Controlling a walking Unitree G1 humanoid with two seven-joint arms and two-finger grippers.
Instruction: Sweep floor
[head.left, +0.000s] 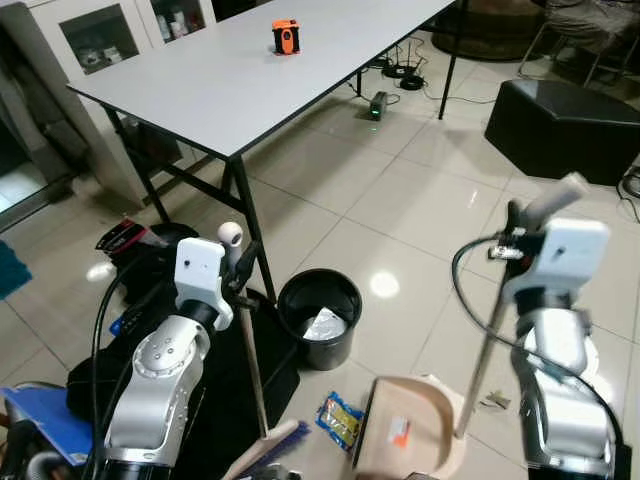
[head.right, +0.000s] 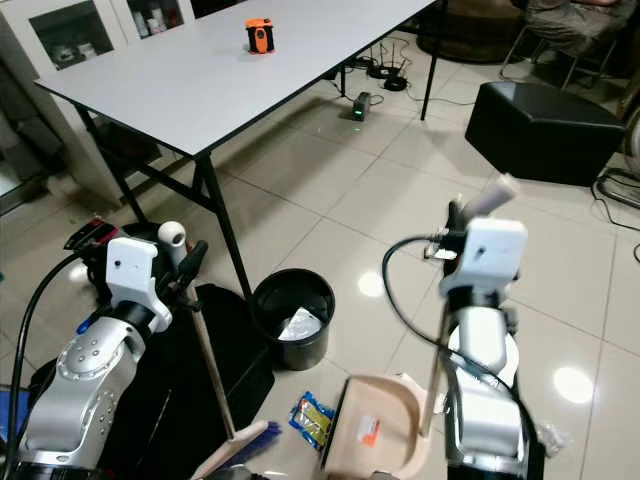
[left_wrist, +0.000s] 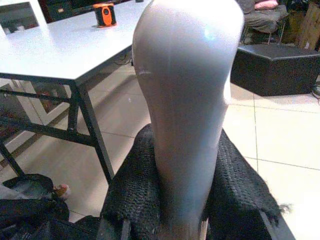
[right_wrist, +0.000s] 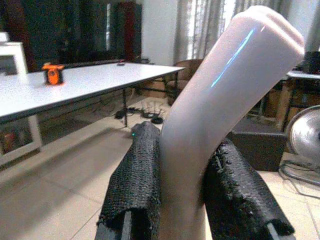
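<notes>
My left gripper (head.left: 240, 268) is shut on the pale pink broom handle (left_wrist: 187, 110), whose stick slants down to the broom head (head.left: 268, 450) on the floor in front of me. My right gripper (head.left: 520, 228) is shut on the dustpan handle (right_wrist: 220, 100); its pole drops to the beige dustpan (head.left: 405, 440) standing on the tiles just right of the broom head. A blue and yellow wrapper (head.left: 340, 418) lies on the floor between broom head and dustpan. A small scrap of litter (head.left: 494, 402) lies right of the dustpan pole.
A black bin (head.left: 320, 318) with crumpled paper inside stands just beyond the broom. A grey table (head.left: 240, 70) with black legs and an orange device (head.left: 286, 36) stands ahead left. Black bags (head.left: 150, 262) lie at my left, a black ottoman (head.left: 565, 130) far right, cables (head.left: 400, 70) under the table.
</notes>
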